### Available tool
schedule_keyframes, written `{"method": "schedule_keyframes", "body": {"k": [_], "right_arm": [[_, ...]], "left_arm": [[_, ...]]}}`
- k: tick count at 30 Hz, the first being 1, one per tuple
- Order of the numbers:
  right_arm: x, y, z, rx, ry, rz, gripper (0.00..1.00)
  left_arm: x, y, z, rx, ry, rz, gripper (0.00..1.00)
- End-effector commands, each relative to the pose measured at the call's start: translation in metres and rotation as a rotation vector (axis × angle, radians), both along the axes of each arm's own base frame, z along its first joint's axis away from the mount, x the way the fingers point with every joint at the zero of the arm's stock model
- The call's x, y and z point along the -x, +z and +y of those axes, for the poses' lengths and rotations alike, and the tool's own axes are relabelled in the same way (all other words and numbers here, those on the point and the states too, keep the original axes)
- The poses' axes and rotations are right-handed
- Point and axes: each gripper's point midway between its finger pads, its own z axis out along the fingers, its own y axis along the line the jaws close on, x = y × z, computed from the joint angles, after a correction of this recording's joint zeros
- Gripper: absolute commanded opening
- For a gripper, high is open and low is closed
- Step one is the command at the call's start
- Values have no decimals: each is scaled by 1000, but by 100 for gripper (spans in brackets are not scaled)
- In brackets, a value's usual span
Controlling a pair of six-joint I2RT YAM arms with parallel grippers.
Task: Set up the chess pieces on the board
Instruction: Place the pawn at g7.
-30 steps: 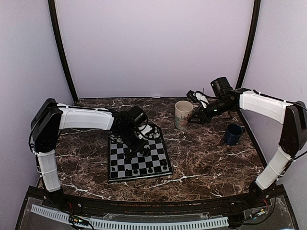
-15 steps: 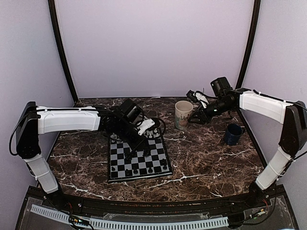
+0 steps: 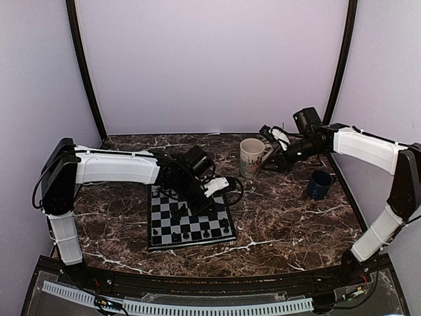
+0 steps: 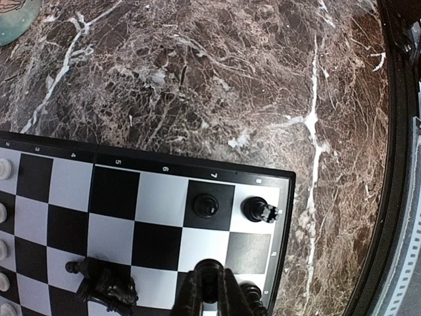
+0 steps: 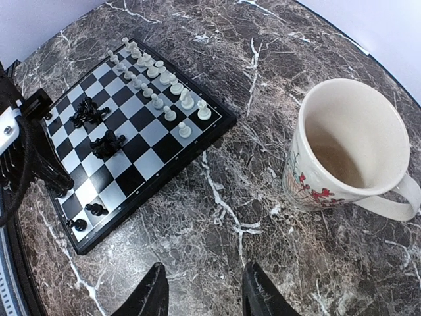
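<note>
1. Black fingers of your left gripper (image 4: 209, 289) are clamped on one black piece (image 4: 208, 270) over a corner of the board (image 4: 158, 197). Lower it crooked and it may topple.
2. A toppled black heap (image 4: 105, 286) lies at 9 o'clock of it, and two standing black pieces (image 4: 205, 205) sit at 12 and 1 o'clock. Drift sideways and you knock them.
3. White pieces (image 5: 161, 85) form two rows, seemingly sixteen.
4. Two mugs: a cream mug (image 5: 342, 151) and a blue mug (image 3: 320, 184).
5. Your right gripper (image 5: 204, 296) hangs open and empty, with the cream mug at 2 o'clock.

The checked board (image 5: 133, 179) lies flat on the bench (image 5: 263, 197). White chess pieces (image 5: 158, 82) stand in rows along one edge; black chess pieces (image 5: 108, 143) lie heaped mid-board, two upright near a corner.
</note>
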Motion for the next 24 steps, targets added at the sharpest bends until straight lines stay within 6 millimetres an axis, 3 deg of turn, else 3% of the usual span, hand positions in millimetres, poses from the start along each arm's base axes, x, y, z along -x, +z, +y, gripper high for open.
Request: {"method": "schedule_keyframes", "body": {"k": [1, 24], "right_arm": [[-3, 7, -15, -15, -45, -52, 40], [-13, 9, -18, -36, -59, -44, 40]], "left_arm": [[7, 2, -4, -17, -55, -2, 6], [13, -31, -6, -89, -69, 23, 9]]}}
